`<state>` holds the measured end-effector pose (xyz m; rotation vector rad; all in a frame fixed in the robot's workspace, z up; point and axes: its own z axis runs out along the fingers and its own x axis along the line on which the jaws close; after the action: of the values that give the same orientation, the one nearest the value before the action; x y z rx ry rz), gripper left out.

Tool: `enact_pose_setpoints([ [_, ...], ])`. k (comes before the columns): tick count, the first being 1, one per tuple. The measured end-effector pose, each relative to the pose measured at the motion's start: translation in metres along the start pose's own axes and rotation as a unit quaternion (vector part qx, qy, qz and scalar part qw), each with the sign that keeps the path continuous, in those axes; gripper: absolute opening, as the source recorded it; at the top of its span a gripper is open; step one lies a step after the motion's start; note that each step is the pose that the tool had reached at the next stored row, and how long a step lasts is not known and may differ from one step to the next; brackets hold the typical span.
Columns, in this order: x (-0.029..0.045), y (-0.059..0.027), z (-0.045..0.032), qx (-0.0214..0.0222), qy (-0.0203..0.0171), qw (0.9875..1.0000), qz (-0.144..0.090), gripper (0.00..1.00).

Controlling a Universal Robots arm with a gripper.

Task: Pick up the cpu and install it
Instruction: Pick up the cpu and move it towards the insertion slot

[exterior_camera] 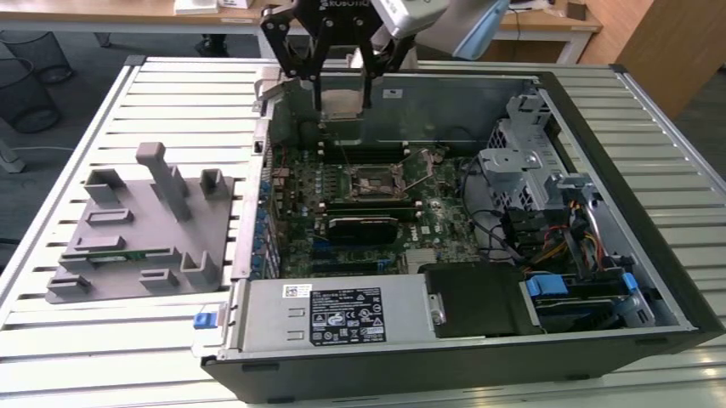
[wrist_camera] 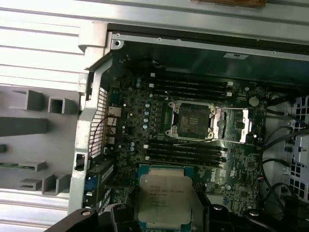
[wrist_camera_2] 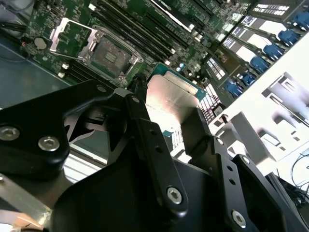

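My gripper (exterior_camera: 343, 115) hangs over the open computer case, inside its far wall, and is shut on the cpu (exterior_camera: 343, 100), a flat silver-grey square chip with a thin pale rim held flat between the black fingers. Both wrist views show the cpu (wrist_camera_2: 170, 96) (wrist_camera: 164, 198) between the fingers, with the motherboard below it. The dark square socket (exterior_camera: 376, 183) (wrist_camera_2: 109, 51) (wrist_camera: 192, 119) sits mid-board with its metal frame swung open and nothing in it. The cpu is well above the board and off to the side of the socket nearer the ports.
The case (exterior_camera: 635, 144) lies open on a slatted white table. A grey fixture tray (exterior_camera: 136, 229) with upright posts lies at the exterior view's left. A power supply (exterior_camera: 329, 313), drive cage (exterior_camera: 516, 161) and cables (exterior_camera: 556, 242) crowd the near and right parts of the case.
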<state>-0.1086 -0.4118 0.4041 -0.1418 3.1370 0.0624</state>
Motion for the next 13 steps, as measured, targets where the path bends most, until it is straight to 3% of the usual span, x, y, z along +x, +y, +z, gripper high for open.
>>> enact_pose_setpoints([
  [6, -0.0144, 0.0005, 0.0004, 0.0000, 0.0000, 1.0000, 0.000, 0.53],
  [13, -0.0202, 0.0160, 0.0021, 0.0000, -0.0001, 1.0000, 0.000, 0.53],
])
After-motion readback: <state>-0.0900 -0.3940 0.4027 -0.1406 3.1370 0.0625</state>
